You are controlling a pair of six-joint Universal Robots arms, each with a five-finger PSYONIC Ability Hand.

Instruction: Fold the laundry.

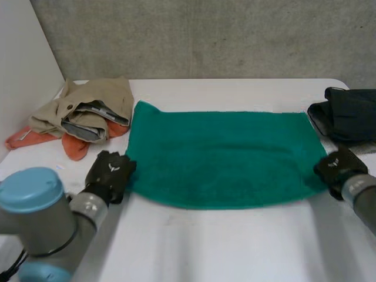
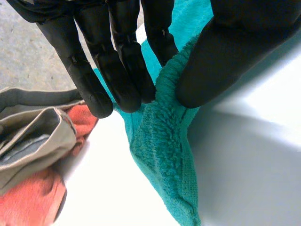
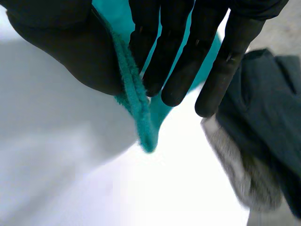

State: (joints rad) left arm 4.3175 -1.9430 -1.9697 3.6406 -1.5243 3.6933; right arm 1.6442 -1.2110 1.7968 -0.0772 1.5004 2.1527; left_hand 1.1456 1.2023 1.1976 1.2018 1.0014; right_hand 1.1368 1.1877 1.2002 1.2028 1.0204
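The teal green towel (image 1: 217, 155) lies spread flat across the middle of the white table (image 1: 235, 247), its long edges running side to side; its near edge bows slightly toward the robot. The left hand (image 1: 108, 173) is at the towel's near left corner; in the left wrist view its straight fingers (image 2: 117, 70) and thumb (image 2: 221, 61) pinch a raised ridge of the terry cloth between them, and the corner hangs from the pinch down to the table. The right hand (image 1: 338, 167) is at the near right corner; in the right wrist view its thumb (image 3: 61, 47) and fingers (image 3: 178, 70) squeeze the towel's edge, and a small tip of cloth pokes out past them above the table. A khaki garment (image 1: 88, 108) lies bunched at the table's far left, on top of an orange cloth (image 1: 73, 147), just beside the towel's far left corner. A dark garment (image 1: 349, 114) sits crumpled at the far right, near the right hand and touching the towel's far right corner. A grey wall (image 1: 205, 35) stands behind the table.
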